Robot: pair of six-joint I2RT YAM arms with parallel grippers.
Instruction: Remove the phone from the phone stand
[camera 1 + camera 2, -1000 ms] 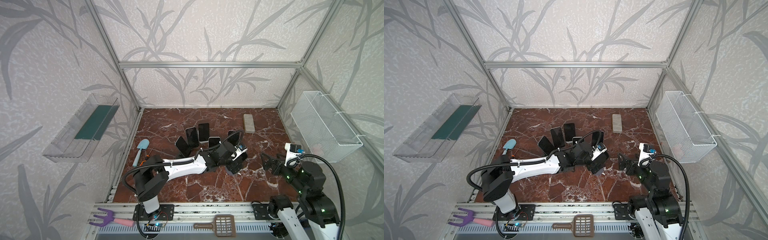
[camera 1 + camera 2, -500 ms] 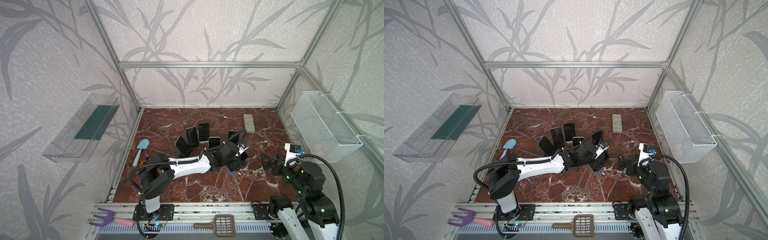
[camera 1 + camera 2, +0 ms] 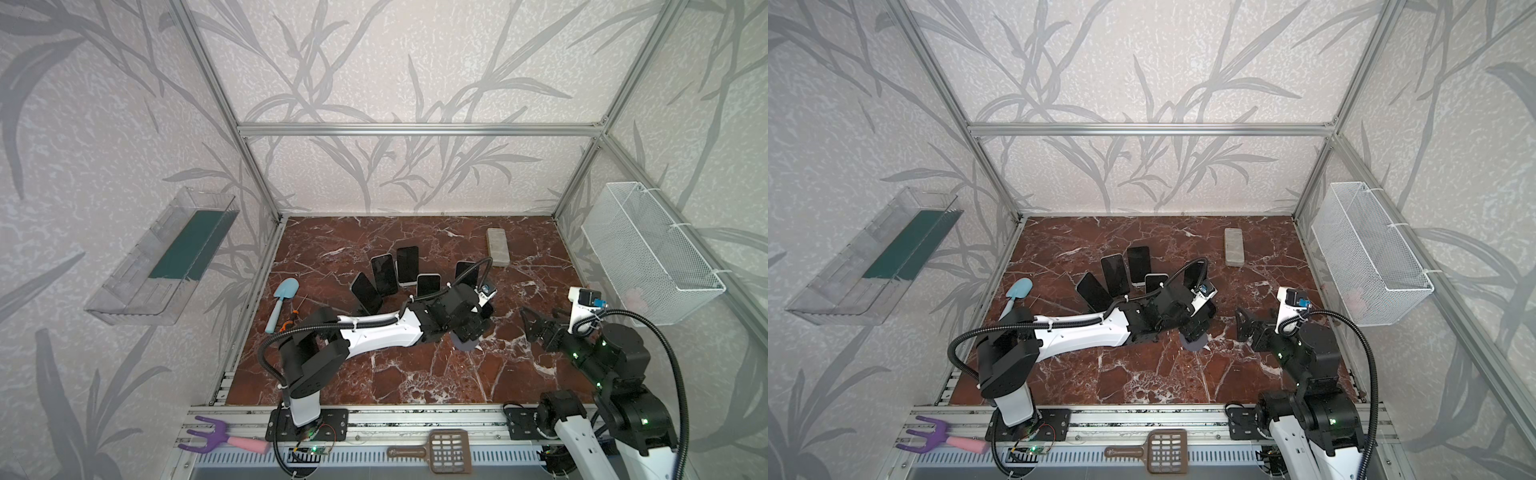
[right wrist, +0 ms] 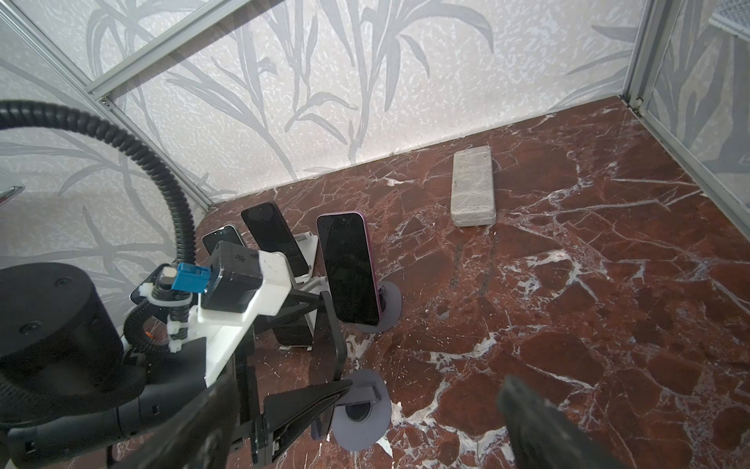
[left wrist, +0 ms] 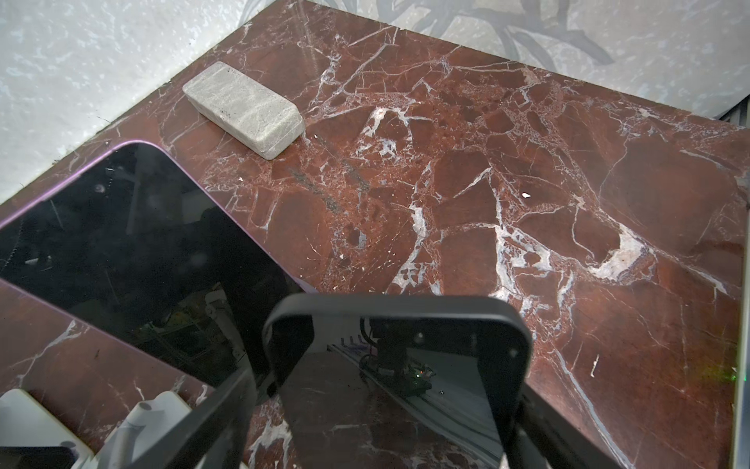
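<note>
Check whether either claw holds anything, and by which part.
Right claw is open and empty. Left claw straddles the phone across its side edges, jaws wide; whether it actually grips cannot be told.

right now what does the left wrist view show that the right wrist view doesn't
Only the left wrist view: the glossy face of the black phone, seen close up and standing between the fingers of the left hand.

Only the right wrist view: the round grey stand base beside that hand, the other phones propped on stands further back, and the left arm's wrist camera.

Both: the grey block, the purple-edged phone with its dark screen, and the marble floor.
</note>
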